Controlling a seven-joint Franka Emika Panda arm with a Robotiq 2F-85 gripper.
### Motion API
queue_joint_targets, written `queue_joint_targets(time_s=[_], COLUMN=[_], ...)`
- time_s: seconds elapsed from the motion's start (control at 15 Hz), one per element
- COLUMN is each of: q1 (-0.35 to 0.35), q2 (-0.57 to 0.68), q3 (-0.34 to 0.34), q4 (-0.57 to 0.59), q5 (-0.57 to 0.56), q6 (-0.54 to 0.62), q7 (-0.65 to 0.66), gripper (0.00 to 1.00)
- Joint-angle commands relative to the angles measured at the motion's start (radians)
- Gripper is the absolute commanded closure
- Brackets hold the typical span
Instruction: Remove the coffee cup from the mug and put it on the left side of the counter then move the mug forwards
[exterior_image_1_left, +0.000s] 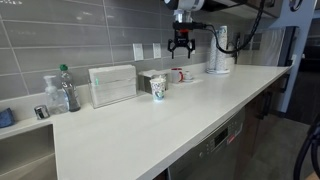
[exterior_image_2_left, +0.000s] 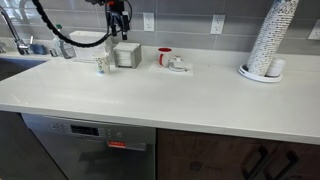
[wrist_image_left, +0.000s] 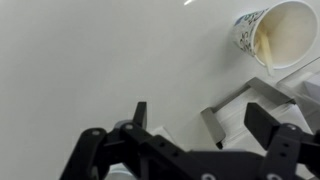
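Observation:
The patterned paper coffee cup (exterior_image_1_left: 158, 88) stands upright on the white counter, with a wooden stirrer in it, and also shows in an exterior view (exterior_image_2_left: 101, 64) and at the top right of the wrist view (wrist_image_left: 272, 35). The white mug with a red inside (exterior_image_1_left: 180, 75) stands apart from it, further along the counter near the wall (exterior_image_2_left: 165, 57). My gripper (exterior_image_1_left: 181, 44) hangs above the counter near the back wall (exterior_image_2_left: 118, 24). It is open and empty, with both fingers spread in the wrist view (wrist_image_left: 200, 115).
A small metal-edged box (exterior_image_2_left: 127, 54) stands next to the cup, under my gripper (wrist_image_left: 240, 110). A napkin dispenser (exterior_image_1_left: 112, 85), a dish soap bottle (exterior_image_1_left: 66, 88), a soap dispenser and a tall cup stack (exterior_image_2_left: 270, 40) line the back. A sink faucet (exterior_image_2_left: 20, 35) is at one end.

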Motion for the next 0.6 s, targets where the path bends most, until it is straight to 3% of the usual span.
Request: queue_joint_targets(time_s=[0.0,0.33,0.53], q1=[-0.009,-0.010,-0.040], q2=[0.005,0.021,0.101], q3=[0.002,0.000,-0.012], q4=[0.013,0.026,0.116], q5=[-0.001,-0.020,-0.032], q6=[-0.004,0.002,0.036], q7=[-0.006,-0.027,-0.087], gripper=[0.00,0.00,0.00])
